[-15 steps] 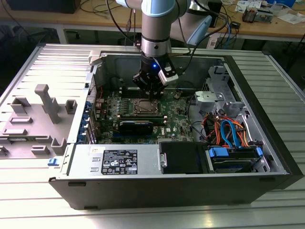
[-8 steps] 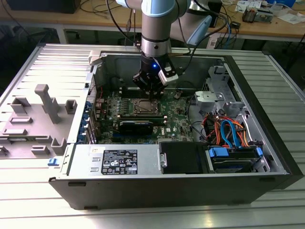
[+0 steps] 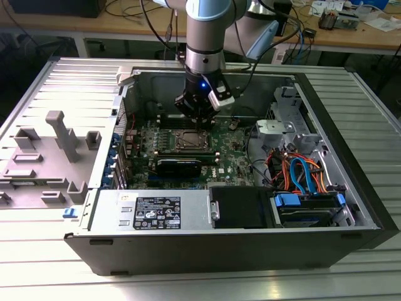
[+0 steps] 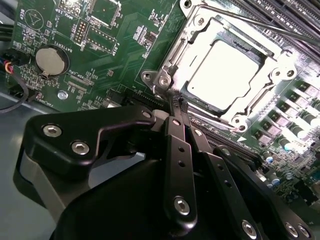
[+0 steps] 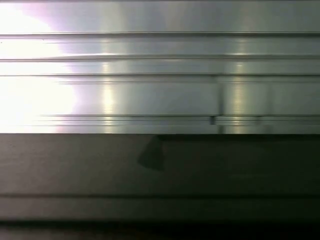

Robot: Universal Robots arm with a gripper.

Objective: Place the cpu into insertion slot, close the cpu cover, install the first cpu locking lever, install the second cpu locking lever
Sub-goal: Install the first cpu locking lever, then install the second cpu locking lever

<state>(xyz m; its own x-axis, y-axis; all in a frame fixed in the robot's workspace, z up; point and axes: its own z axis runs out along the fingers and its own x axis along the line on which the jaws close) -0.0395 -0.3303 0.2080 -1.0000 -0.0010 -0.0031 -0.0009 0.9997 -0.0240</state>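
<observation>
In the second wrist view the cpu [image 4: 229, 70] lies flat in the insertion slot [image 4: 186, 89], its pale metal top showing through the window of the cpu cover [image 4: 280, 64], which lies down over it. A thin locking lever rod [image 4: 270, 27] runs along the socket's far side. My gripper [image 4: 177, 104] has its two black fingers pressed together, shut, with the tips at one corner of the socket frame. In the exterior view my gripper [image 3: 199, 118] hangs just above the insertion slot [image 3: 190, 141] on the green motherboard [image 3: 229, 153].
The open computer case [image 3: 207, 248] walls in the board. A black graphics card [image 3: 178, 166] lies in front of the socket, with orange and blue cables [image 3: 301, 172] at the exterior view's right. A grey fixture [image 3: 56, 135] stands outside at the exterior view's left. A coin battery [image 4: 51, 60] sits on the board.
</observation>
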